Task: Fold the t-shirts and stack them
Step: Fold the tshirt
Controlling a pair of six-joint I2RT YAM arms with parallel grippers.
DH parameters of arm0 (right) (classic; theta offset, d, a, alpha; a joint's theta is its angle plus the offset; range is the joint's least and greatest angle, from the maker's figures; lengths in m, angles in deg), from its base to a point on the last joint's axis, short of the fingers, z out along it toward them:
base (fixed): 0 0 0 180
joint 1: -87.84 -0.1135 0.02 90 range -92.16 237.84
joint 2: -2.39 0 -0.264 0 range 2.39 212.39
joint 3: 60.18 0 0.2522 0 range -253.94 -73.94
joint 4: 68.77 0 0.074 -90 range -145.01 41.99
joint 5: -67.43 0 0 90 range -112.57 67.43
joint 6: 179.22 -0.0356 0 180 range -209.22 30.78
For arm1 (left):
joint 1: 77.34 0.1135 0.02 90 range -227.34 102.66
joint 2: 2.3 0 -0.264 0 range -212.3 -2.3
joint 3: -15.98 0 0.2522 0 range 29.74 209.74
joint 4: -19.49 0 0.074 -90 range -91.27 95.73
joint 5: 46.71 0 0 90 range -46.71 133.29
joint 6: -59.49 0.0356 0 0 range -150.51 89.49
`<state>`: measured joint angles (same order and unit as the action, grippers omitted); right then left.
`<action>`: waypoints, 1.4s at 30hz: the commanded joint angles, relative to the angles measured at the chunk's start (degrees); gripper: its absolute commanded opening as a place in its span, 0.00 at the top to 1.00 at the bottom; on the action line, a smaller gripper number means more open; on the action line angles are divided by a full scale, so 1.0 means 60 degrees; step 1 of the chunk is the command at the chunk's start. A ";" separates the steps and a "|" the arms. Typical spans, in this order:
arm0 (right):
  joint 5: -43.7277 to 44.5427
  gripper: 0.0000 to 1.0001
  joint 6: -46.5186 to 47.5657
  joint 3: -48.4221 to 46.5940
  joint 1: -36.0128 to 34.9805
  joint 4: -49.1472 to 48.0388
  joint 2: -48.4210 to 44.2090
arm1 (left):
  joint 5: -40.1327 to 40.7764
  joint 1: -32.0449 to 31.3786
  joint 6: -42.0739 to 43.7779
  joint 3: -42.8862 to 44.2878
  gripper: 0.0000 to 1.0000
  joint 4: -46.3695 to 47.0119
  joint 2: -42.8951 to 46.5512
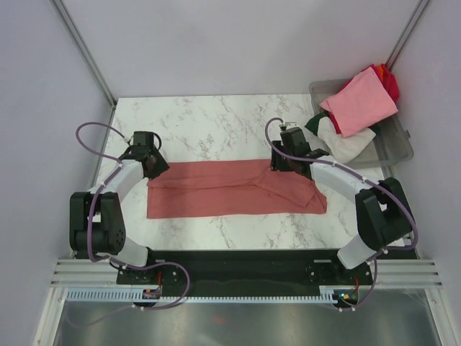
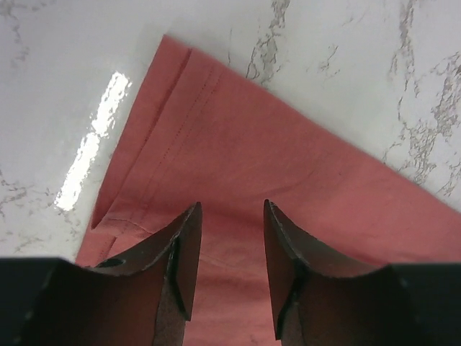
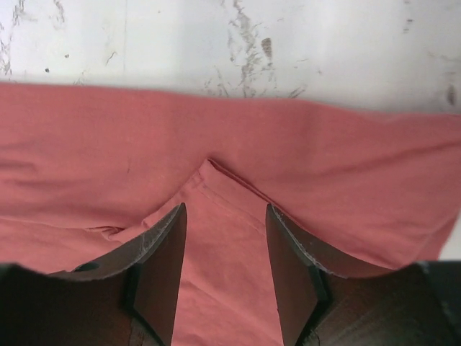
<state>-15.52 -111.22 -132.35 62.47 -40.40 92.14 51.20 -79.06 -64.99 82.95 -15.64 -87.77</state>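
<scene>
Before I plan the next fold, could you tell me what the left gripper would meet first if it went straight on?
Most likely the red shirt, near its corner, with the table beneath it; the left gripper points down at it, open.

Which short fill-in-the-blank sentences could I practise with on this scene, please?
1. The brick-red t-shirt lies spread on the ____.
2. In the grey tub, the topmost t-shirt is light ____.
3. The left gripper and the right gripper both have their jaws ____.
Missing words: table; pink; open.
</scene>
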 commanded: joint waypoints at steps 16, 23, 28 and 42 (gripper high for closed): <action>-0.1072 0.61 0.0502 -0.1031 -0.0050 -0.0341 0.2136 | -0.1082 0.0532 -0.0640 -0.1383 0.86 0.0557 0.0109; -0.0999 1.00 0.0415 -0.0286 -0.0371 -0.0224 0.0878 | -0.0995 0.0520 -0.0494 -0.1471 0.87 0.0543 0.0695; -0.0883 0.94 -0.0344 0.0974 -0.0957 0.0011 -0.0643 | -0.0746 0.0403 -0.0376 -0.1500 0.84 0.0529 0.1076; 0.0325 0.24 -0.2167 0.3163 -0.2115 0.1266 -0.5570 | 0.0324 -0.2420 -0.0625 -0.0534 0.77 0.0001 0.1516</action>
<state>-21.23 -124.62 -108.44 49.71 -36.48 59.36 50.76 -90.07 -67.11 75.87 -15.51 -80.21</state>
